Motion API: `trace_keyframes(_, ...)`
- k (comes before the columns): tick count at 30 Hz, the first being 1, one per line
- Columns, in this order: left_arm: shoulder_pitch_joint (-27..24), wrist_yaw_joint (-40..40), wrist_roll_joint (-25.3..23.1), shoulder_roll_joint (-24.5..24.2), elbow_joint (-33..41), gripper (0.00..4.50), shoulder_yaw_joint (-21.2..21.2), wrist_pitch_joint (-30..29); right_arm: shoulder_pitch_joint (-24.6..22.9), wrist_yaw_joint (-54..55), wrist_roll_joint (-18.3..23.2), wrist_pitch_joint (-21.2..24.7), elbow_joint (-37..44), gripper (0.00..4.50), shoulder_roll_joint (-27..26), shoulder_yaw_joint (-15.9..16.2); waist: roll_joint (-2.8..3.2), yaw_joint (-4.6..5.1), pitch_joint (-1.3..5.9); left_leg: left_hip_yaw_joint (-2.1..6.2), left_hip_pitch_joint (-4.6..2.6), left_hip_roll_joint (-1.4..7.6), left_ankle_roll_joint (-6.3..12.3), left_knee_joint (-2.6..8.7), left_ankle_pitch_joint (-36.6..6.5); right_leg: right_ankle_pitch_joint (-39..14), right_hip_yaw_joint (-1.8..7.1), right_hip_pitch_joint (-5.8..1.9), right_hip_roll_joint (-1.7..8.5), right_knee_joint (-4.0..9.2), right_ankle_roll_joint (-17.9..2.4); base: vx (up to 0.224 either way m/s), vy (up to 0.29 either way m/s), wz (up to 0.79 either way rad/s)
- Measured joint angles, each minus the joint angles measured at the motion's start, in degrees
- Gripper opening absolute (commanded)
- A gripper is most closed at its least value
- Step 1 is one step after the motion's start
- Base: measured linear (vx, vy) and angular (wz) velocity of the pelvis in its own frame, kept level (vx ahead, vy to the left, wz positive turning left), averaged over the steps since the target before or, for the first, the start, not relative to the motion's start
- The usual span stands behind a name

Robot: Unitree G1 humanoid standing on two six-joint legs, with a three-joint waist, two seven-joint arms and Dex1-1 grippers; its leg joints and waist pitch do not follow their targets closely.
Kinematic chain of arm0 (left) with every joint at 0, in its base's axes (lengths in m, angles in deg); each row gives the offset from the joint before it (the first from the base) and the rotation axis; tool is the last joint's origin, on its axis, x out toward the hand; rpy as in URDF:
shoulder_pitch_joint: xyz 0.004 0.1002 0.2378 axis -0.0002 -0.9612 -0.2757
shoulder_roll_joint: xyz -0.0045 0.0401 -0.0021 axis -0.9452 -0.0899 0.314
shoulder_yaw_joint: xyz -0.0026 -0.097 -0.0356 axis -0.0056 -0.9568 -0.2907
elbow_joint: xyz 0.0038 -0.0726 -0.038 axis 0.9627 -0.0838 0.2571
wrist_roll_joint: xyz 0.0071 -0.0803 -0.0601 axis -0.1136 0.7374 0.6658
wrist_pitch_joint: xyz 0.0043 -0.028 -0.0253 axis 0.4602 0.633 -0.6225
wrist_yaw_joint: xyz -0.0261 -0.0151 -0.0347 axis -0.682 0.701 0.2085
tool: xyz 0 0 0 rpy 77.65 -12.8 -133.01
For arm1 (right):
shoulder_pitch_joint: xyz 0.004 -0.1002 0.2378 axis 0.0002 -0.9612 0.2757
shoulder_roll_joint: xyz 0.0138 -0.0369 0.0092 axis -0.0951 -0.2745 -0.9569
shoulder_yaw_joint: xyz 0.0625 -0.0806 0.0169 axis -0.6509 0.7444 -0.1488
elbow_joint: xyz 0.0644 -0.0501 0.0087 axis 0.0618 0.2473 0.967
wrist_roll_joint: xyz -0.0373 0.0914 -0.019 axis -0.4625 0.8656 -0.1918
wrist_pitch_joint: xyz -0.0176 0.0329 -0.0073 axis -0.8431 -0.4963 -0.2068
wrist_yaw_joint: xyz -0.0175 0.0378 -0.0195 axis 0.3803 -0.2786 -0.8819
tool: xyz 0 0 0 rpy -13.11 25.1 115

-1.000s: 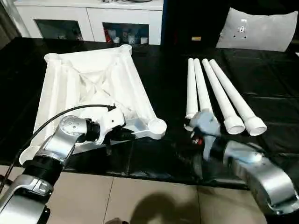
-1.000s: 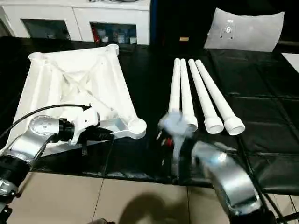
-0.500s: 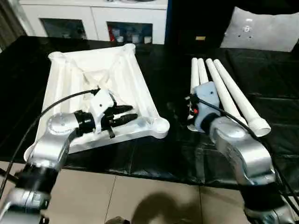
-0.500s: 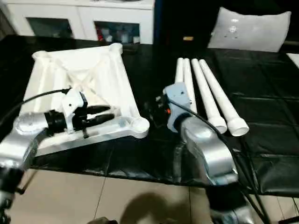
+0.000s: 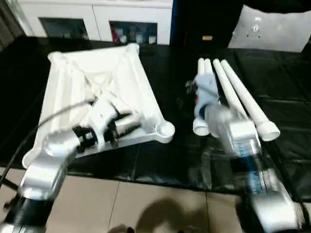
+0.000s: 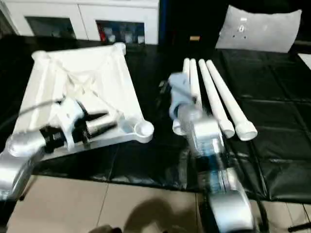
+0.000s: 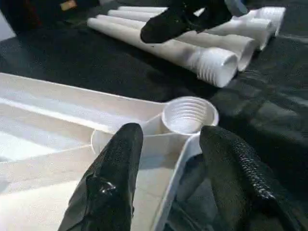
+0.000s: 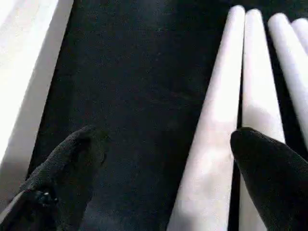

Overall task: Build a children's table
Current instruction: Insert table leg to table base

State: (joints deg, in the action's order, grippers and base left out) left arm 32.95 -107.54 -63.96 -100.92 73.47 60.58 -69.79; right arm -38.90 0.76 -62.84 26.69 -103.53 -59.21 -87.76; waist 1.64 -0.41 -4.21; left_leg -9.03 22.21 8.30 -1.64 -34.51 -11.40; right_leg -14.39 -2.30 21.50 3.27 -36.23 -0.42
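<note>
The children's table top (image 5: 99, 80) lies upside down on the left, X ribs up. Its near right corner socket (image 7: 188, 114) shows just ahead of my left gripper (image 7: 168, 137). That gripper hovers open over the near rim with nothing held, and also appears in the head view as the left gripper (image 5: 130, 122). Four white legs (image 5: 233, 94) lie side by side on the right, flared ends toward me. My right gripper (image 8: 168, 139) stands wide open above the leftmost leg (image 8: 216, 120), with one finger (image 8: 269, 163) over the legs and the other over black mat.
The black padded work surface (image 5: 170, 155) carries everything, and its front edge meets beige floor tiles (image 5: 146, 204). A white cabinet (image 5: 97, 19) stands behind. A pale grey cushion (image 5: 274, 31) rests at the back right.
My left gripper has opened and lifted off the table top's near rim. My right arm has moved forward from the legs' flared ends to over their shafts.
</note>
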Motion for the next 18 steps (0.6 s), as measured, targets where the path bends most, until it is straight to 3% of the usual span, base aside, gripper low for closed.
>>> trace_keyframes(5,-0.1,2.7,0.5,1.6,1.5,2.24,-0.5,-1.3,0.7,-0.5,0.3,-3.8,-5.0,4.50,-0.5,-0.6,0.05,0.20,-0.03,-0.10,0.23,0.01,0.06,-0.01,0.0,0.0,0.05,0.28,0.00,-0.03,0.0,0.000,0.000,0.00)
trace_keyframes(18,-1.7,3.0,0.2,-0.2,6.0,2.24,0.2,-6.0,12.9,1.4,0.4,-8.3,-29.6,4.50,-0.8,-4.5,0.22,0.27,-0.20,-0.19,0.27,0.11,0.19,0.03,0.0,0.1,0.04,0.41,-0.04,-0.10,0.0,0.000,0.000,0.00)
